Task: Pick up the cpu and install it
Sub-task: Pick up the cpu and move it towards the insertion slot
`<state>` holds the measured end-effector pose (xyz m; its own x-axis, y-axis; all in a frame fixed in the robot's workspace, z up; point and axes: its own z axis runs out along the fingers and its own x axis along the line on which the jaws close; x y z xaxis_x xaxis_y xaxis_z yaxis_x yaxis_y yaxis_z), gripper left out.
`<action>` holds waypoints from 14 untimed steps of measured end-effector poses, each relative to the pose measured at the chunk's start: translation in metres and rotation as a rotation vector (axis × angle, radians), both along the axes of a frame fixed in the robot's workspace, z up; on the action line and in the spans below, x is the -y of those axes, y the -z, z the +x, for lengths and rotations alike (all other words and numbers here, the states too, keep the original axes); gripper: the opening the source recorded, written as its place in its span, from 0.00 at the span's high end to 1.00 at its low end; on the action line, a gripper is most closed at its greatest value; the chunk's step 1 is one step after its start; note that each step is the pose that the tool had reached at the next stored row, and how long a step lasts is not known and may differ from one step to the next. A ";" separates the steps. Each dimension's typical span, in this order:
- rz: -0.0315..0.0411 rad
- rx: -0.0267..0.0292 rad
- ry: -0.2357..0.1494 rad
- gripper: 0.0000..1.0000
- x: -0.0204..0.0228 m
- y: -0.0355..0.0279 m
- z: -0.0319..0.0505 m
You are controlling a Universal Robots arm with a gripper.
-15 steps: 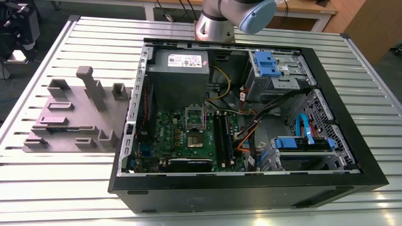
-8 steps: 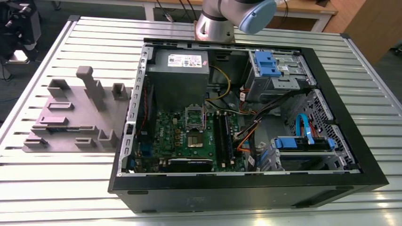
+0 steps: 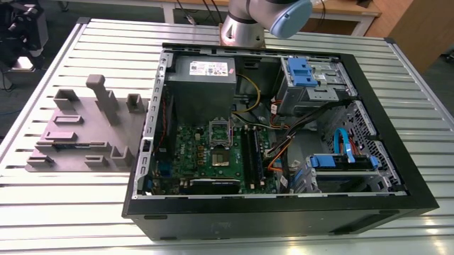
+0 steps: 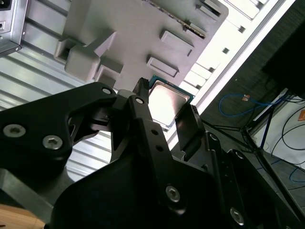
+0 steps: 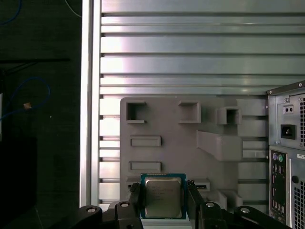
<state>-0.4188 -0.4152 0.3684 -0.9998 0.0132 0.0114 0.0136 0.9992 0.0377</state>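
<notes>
**Cpu pinched by its edges, held above the tray**

The cpu is a small, flat, rigid chip with a shiny metal top and a thin blue-green rim. I judge it very light but easily damaged. The metal lid gives little friction. The underside is not visible and is probably the delicate face, so the side edges are the safe place to grip. Tilting or squeezing it hard would be risky.

That is how the end effector has it. In both wrist views its two dark fingers are closed to the chip's width, one on each of two opposite edges. The lid stays bare between them, and the chip looks level and square to the fingers. The second wrist view shows the same edge grip on the cpu near the fingertips.

The wrist points straight down. The grey tray and the slatted table lie well below, so the cpu seems to hang clear over the tray's border.

In the exterior view the tray sits at 9 o'clock from the open case. The arm rises at the case's 12 o'clock.
</notes>
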 end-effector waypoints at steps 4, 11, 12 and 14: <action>0.0001 0.0003 0.000 0.53 0.0000 0.0003 0.0008; 0.0000 0.0001 0.000 0.53 0.0000 0.0002 0.0038; 0.0000 0.0002 0.000 0.53 0.0000 0.0002 0.0042; 0.0000 0.0001 0.000 0.53 0.0000 0.0002 0.0048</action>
<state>-0.4140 -0.4152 0.3682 -0.9998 0.0132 0.0114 0.0136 0.9992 0.0376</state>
